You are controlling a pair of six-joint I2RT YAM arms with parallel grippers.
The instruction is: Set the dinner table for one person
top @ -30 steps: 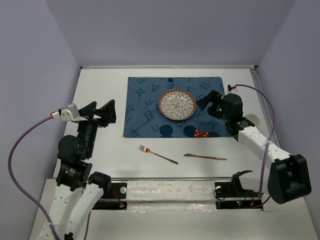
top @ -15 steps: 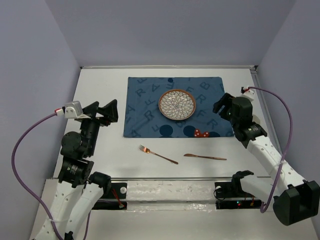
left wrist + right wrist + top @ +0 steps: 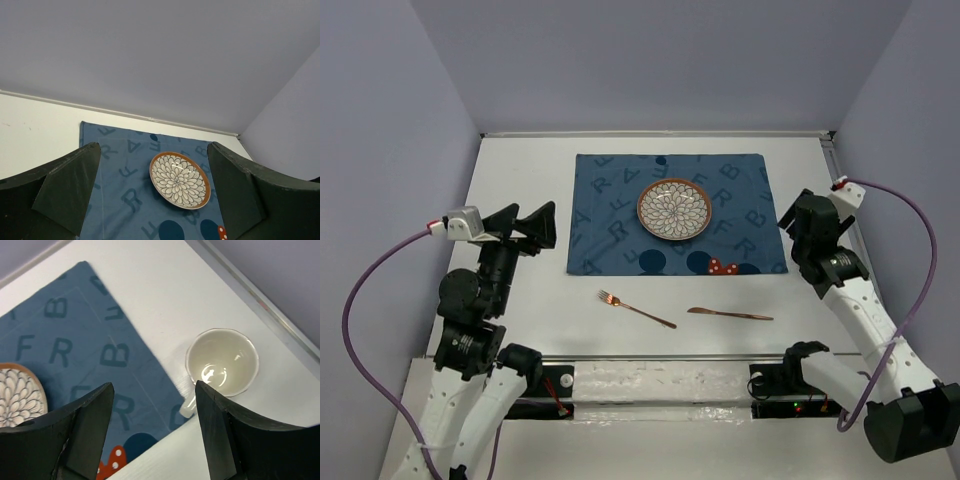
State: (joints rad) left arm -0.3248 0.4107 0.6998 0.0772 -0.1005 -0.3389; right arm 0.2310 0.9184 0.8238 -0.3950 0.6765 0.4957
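A: Where is the cup (image 3: 222, 362)?
B: On the table (image 3: 165, 300), just beside the mat (image 3: 75, 340), near the right gripper (image 3: 154, 395). Its fingers are spread wide, empty. Left gripper (image 3: 152, 152) too.
A: Hard to hold?
B: Likely light, slippery, breakable. Pinch its rim gently.

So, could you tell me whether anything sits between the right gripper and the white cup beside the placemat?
Nothing visible does. The right gripper hangs open over the blue placemat's edge, and the white cup stands empty on the dinner table just beside it.
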